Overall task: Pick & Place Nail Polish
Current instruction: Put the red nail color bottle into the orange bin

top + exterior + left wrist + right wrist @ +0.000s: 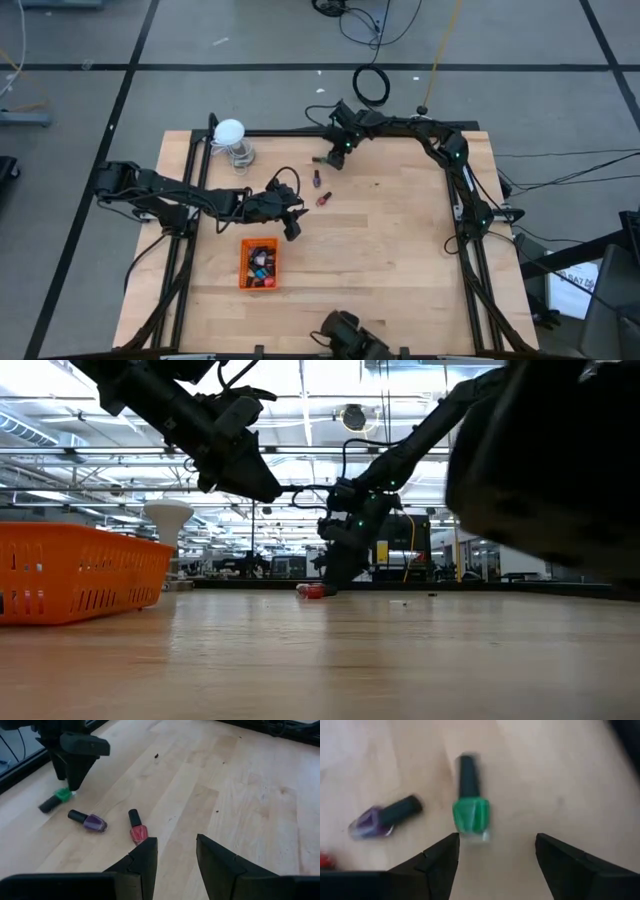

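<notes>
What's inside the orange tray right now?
The orange tray holds several small nail polish bottles, dark, pink and red ones among them. They lie packed together, so an exact count, or anything underneath them, cannot be seen.

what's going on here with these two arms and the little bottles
The right gripper hangs open just above a green nail polish bottle with a black cap lying on the wooden table. The left gripper, empty, hovers near the purple bottle and red bottle. Several more bottles sit in the orange plastic tray.
</notes>
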Robot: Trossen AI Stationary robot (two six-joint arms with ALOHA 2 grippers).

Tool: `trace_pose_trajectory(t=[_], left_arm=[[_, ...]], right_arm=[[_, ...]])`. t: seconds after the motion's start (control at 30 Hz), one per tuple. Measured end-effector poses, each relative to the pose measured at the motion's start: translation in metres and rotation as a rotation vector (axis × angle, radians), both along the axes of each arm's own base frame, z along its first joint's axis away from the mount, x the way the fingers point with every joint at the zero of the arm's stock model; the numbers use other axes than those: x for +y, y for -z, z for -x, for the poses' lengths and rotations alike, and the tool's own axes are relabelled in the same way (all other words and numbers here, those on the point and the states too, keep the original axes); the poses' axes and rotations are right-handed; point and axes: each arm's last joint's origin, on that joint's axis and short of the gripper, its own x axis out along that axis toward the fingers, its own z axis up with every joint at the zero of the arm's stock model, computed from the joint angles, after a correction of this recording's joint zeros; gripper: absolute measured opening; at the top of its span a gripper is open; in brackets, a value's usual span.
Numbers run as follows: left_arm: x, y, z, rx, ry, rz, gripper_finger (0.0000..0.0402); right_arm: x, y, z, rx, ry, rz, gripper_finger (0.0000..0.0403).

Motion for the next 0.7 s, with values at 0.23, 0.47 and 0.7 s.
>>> trace_pose_trajectory(t=[0.23, 0.47, 0.7], left_arm=[[-0.001, 0.0, 0.0, 0.002, 0.005, -0.002, 0.0134], [-0.001, 0.0, 0.0, 0.004, 0.006, -0.004, 0.0134], [-0.001, 0.0, 0.0, 0.004, 0.007, -0.005, 0.0134]], right_arm=[[0.028, -0.008, -0.004, 0.079, -0.138, -0.006, 0.023], [0.062, -0.023, -0.014, 0.104, -0.229, -0.01, 0.0219], [0.099, -0.028, -0.031, 0.134, -0.327, 0.071, 0.0215]])
